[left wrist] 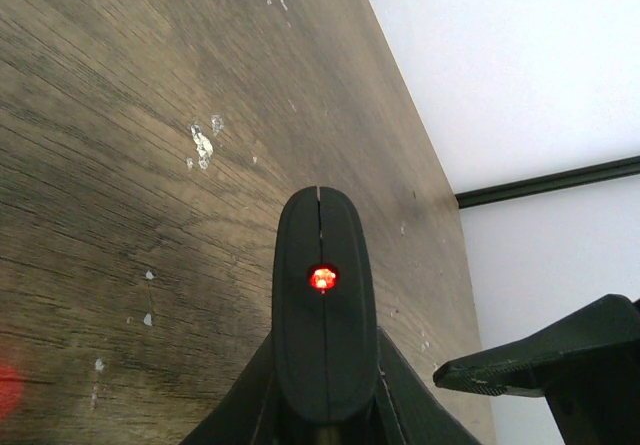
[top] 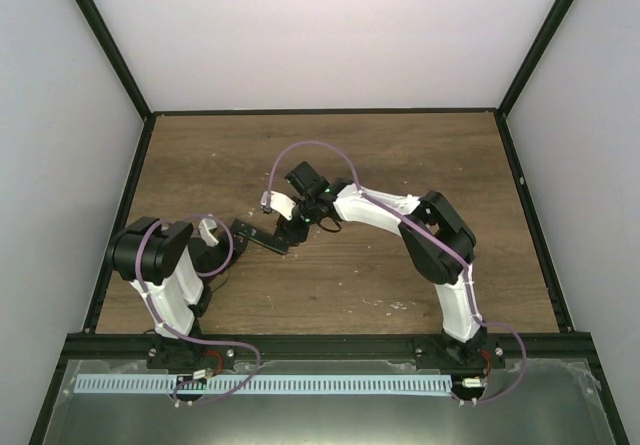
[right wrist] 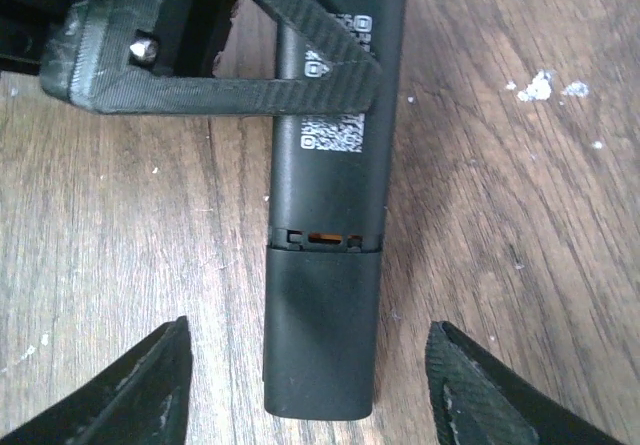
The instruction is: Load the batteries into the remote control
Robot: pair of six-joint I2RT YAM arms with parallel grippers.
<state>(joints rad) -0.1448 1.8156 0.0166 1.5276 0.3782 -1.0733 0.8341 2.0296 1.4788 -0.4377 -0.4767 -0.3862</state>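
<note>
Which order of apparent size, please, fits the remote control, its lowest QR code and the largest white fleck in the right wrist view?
1. slim black remote control
2. square black-and-white QR code label
3. small white fleck on wood

1. My left arm [top: 165,265] sits folded at the lower left; my left jaws are pinched tight.
2. My right arm [top: 430,240] stretches from lower right toward centre, wrist tipped down; my right jaws stand spread.

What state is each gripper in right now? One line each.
Left gripper: closed, holding the remote control.
Right gripper: open, jaws either side of the remote control, holding nothing.
</note>
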